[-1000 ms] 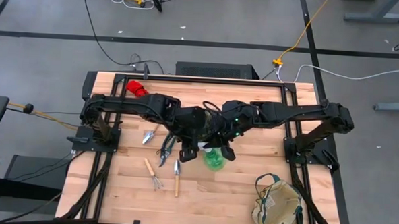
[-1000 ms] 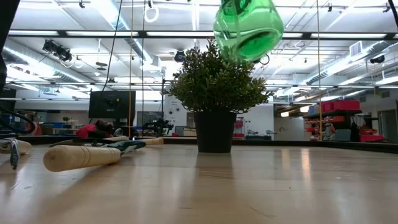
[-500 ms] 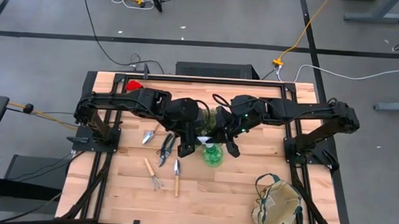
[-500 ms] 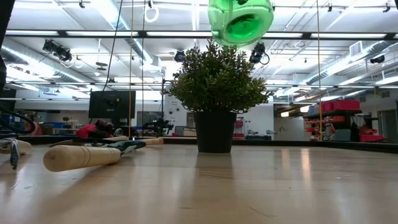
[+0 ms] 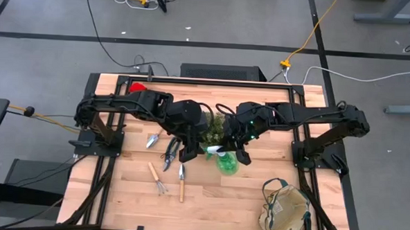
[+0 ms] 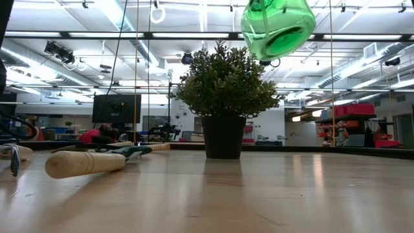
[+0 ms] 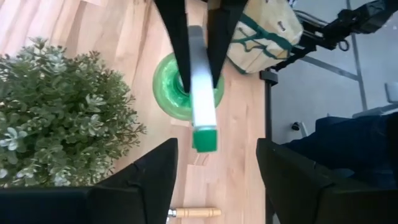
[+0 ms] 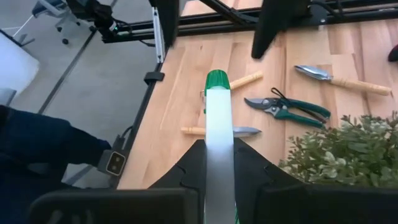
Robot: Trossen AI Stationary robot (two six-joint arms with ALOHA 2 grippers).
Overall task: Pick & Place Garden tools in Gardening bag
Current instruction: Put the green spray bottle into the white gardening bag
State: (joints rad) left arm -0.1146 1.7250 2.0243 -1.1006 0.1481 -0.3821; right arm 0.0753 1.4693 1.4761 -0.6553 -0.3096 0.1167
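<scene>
A green spray bottle (image 5: 226, 163) with a white head (image 7: 202, 93) hangs high over the table's middle, beside the bushy potted plant (image 5: 213, 129). My right gripper (image 8: 219, 149) is shut on the bottle's head. My left gripper (image 7: 216, 150) stands open just to the bottle's left (image 5: 186, 156), its fingers partly apart and the head's green nozzle between their tips. In the low view the bottle (image 6: 278, 29) floats above the plant. The gardening bag (image 5: 287, 210) lies at the near right corner. Trowels, shears (image 5: 170, 152) and a fork (image 5: 158, 179) lie flat on the near left; red gloves (image 5: 140, 90) lie far left. My right gripper pinches the white spray head (image 8: 217, 134) between its two fingers, at the end next to the green body. The fingers slant down from the table's right and lie along the head, whose green nozzle (image 8: 217, 81) sticks out past them. The bottle hangs below, clear of the table.
The plant in its dark pot (image 6: 223, 136) stands right behind the two grippers. A wooden-handled trowel (image 5: 182, 183) lies just near of my left gripper. Bare tabletop (image 5: 222, 206) lies between the tools and the bag.
My right gripper has carried the bottle a little toward the table's right and near edge, away from my left gripper. The white head, which lay against my left gripper before, now has its green nozzle between that gripper's parted fingertips. In the low view the bottle has swung to the right and tilted.
</scene>
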